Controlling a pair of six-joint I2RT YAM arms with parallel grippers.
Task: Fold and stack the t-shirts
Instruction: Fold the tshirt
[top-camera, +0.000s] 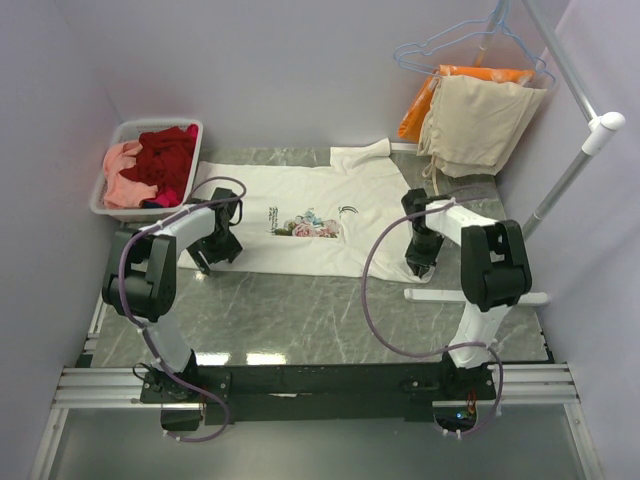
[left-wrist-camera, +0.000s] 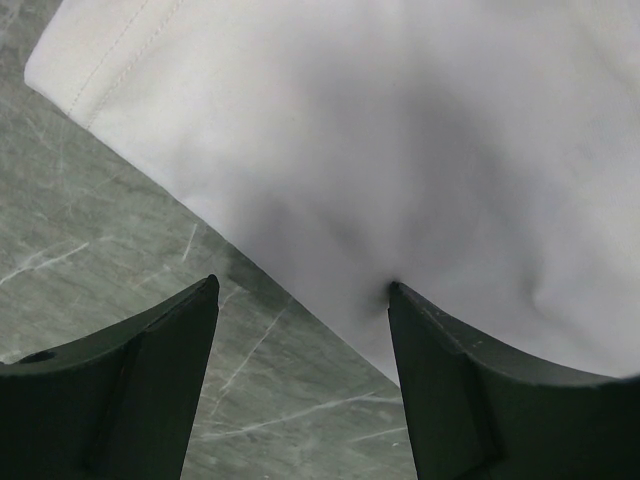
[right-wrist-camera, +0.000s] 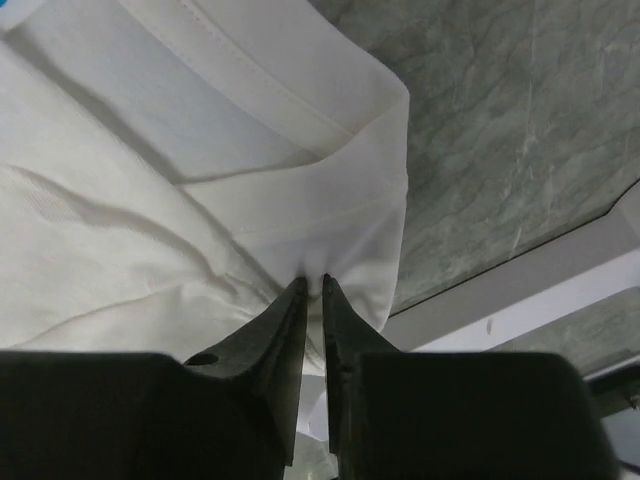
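White t-shirt (top-camera: 320, 190) — its edge nipped in right end effector (right-wrist-camera: 312, 283).

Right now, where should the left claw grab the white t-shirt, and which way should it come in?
Probably the loose edge of the white t-shirt right at the open left gripper, coming in from the bare table side. The shirt lies flat, so only its edge offers something to pinch. The right gripper is shut on the right end of the same edge.
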